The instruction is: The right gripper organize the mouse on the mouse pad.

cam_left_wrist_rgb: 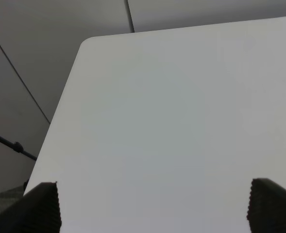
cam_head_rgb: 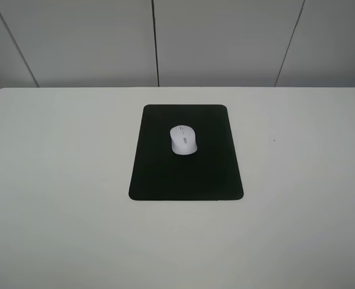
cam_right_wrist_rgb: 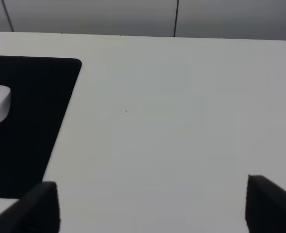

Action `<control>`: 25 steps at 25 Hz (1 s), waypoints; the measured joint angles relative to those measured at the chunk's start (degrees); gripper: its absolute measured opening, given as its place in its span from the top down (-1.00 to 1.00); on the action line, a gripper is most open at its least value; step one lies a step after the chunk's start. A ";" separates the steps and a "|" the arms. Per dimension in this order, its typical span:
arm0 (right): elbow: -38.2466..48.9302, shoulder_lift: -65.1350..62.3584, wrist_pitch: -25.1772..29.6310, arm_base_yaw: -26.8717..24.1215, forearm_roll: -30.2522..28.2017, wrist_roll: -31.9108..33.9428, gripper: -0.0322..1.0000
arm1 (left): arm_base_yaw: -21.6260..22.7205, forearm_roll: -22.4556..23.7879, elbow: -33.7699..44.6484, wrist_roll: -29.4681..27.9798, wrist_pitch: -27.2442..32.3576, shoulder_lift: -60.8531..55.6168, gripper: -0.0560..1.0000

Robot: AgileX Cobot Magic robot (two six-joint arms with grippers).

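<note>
— On the bench (cam_head_rgb: 56,180), where exactly did the mouse (cam_head_rgb: 183,139) sit?

— It lay on the black mouse pad (cam_head_rgb: 186,174), in the half of the pad farther from the overhead camera and close to the pad's middle line. Its whole body was inside the pad's edges, with dark pad showing on every side of it.

— Was either tool touching it?

— No. Neither arm appeared in the overhead view at all. The right tool (cam_right_wrist_rgb: 152,206) showed only in its own wrist camera, as two dark fingertips (cam_right_wrist_rgb: 36,208) spread wide apart with nothing but pale bench between them. The mouse was visible at the edge of that picture, on the pad, well apart from those fingertips.

— And the left tool (cam_left_wrist_rgb: 152,206)?

— It was also spread wide, and empty. Its two ridged fingertips (cam_left_wrist_rgb: 41,208) framed bare bench near a rounded corner of the bench top, and neither the pad nor the mouse came into its wrist view.

— Anything else on the bench?

— A tiny dark speck (cam_head_rgb: 274,141) on the surface to the right of the pad, seen from overhead and from the right wrist camera. Behind the bench stood a grey panelled wall (cam_head_rgb: 225,42) with thin dark seams.

— How was the pad lying?

— Flat, with its short sides roughly parallel to the far edge of the bench, about centred across the bench's width.
</note>
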 joint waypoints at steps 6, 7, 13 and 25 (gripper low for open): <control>0.00 0.00 0.00 -2.44 0.00 -0.21 -0.53 | 0.00 0.00 0.00 0.00 0.00 0.00 -0.60; 0.00 0.00 0.00 -2.44 0.00 -0.26 -0.53 | 0.00 0.00 0.00 0.00 0.00 0.00 -0.60; 0.00 0.00 0.00 -2.44 0.00 -0.26 -0.53 | 0.00 0.00 0.00 0.00 0.00 0.00 -0.60; 0.00 0.00 0.00 -2.44 0.00 -0.26 -0.53 | 0.00 0.00 0.00 0.00 0.00 0.00 -0.60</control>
